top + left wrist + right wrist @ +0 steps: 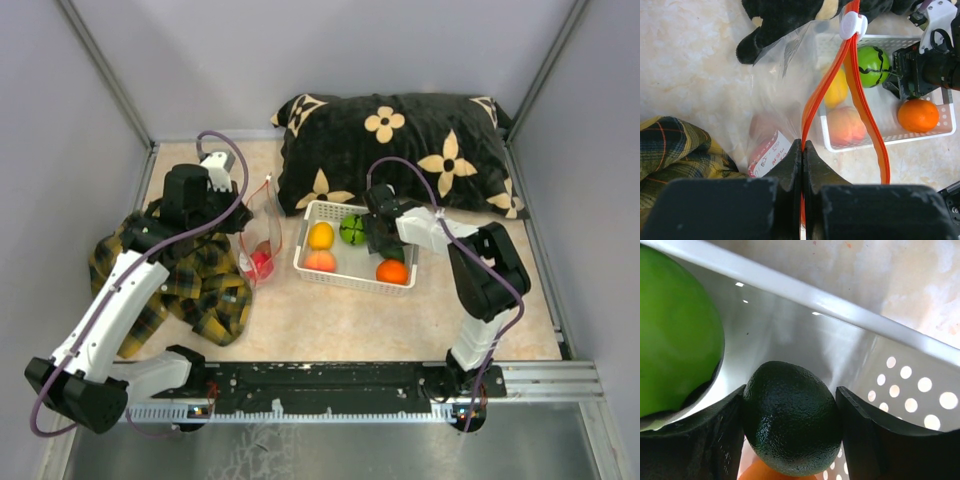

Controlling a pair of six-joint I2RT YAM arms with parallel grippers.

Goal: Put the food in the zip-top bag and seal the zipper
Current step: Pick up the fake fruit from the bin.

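Note:
The clear zip-top bag [262,232] stands upright left of the white basket [352,283], mouth open, with a red fruit [262,262] inside. My left gripper [803,146] is shut on the orange zipper [816,102] strip; its white slider [852,25] sits at the far end. In the basket lie a yellow [320,236], a striped green [351,229], a peach [320,261] and an orange fruit [392,271]. My right gripper [790,390] reaches into the basket, closed on a dark green fruit [792,425]; both fingers touch it.
A black flowered pillow [400,140] lies behind the basket, against the back wall. A yellow plaid cloth [200,285] is heaped under the left arm, next to the bag. Grey walls enclose the table on three sides.

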